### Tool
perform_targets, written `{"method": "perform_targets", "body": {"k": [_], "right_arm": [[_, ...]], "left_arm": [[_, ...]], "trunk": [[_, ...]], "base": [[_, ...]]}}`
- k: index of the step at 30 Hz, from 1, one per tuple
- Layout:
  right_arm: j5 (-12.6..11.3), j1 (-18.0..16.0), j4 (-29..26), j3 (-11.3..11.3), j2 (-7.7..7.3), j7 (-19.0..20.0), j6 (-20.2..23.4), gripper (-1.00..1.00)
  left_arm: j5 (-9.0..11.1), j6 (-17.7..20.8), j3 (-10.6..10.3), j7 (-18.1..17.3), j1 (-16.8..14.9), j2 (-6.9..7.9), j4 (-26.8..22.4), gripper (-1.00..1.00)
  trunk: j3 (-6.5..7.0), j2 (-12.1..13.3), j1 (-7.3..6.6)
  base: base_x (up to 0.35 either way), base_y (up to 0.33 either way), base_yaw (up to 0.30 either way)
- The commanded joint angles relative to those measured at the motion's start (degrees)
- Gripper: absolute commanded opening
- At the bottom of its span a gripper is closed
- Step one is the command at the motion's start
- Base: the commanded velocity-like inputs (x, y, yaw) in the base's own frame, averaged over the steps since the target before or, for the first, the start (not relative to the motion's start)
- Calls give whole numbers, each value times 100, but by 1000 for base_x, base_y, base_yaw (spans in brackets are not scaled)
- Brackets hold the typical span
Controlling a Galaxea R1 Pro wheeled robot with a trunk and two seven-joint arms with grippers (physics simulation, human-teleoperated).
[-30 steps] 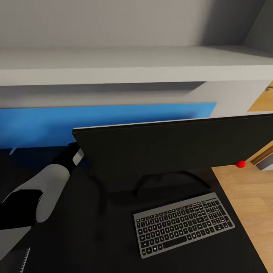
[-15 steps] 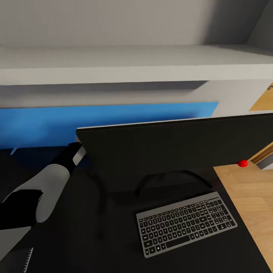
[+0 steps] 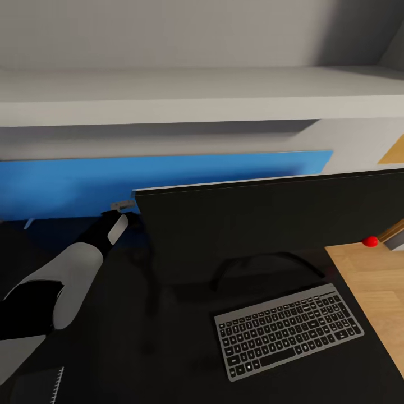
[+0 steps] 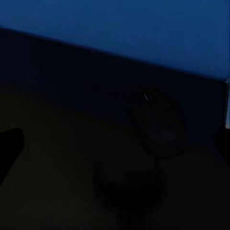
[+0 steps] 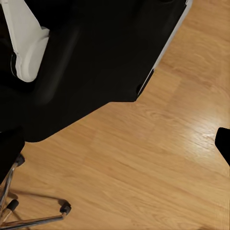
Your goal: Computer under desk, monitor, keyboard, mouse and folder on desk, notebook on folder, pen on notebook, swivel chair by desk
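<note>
Head view showed the worktop (image 3: 140, 336), a glossy black top with its blue back panel (image 3: 84, 182) standing upright along the far edge. On it stood the monitor (image 3: 269, 219), wide and black-fronted, on a curved stand, with a red dot at its lower right corner. Just in front of the stand, toward the right end of the worktop, lay the keyboard (image 3: 289, 331), flat and slightly skewed. The left arm (image 3: 73, 264) reached past the monitor's left edge toward the back panel, and the left hand (image 3: 122, 205) sat just at that edge. I could not tell how far its fingers were parted or whether they held anything. In the left wrist view a dark rounded lump, probably the mouse (image 4: 160, 125), lay on the dark top close to the foot of the panel; the picture was too dim to be sure. The right wrist view looked down on the wood floor (image 5: 158, 167), the worktop's rim and a castor of the swivel chair (image 5: 64, 208); dark tips at its two edges suggested the right hand was spread and empty.

The chief risk was the arm brushing the monitor's edge and turning or tipping the thin screen. Reaching blind in that shadow, the hand could also push the mouse against the panel instead of closing round it.
</note>
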Motion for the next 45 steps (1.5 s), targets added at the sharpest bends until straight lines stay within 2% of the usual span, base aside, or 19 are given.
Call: {"method": "perform_targets", "body": {"k": [1,31,35,45], "right_arm": [[27,-3,-17,-32,8,36,-29,100],[20,-3,27,-58,-11,36,-23,100],[8,-81,61,-83,43,28,-48,100],[8,-81,61,-83,43,28,-48,100]], "left_arm": [[50,26,-33,36,-1,5,-10,100],[50,25,-44,36,-1,-4,-13,100],[34,-104,-18,26,129,110,-100,100],[34,-140,-18,26,154,110,-100,100]], "trunk": [[-5,-6,2],[-5,-6,2],[-5,-6,2],[-5,-6,2]], "base": [[0,62,0],[-17,33,0],[0,0,0],[0,0,0]]}}
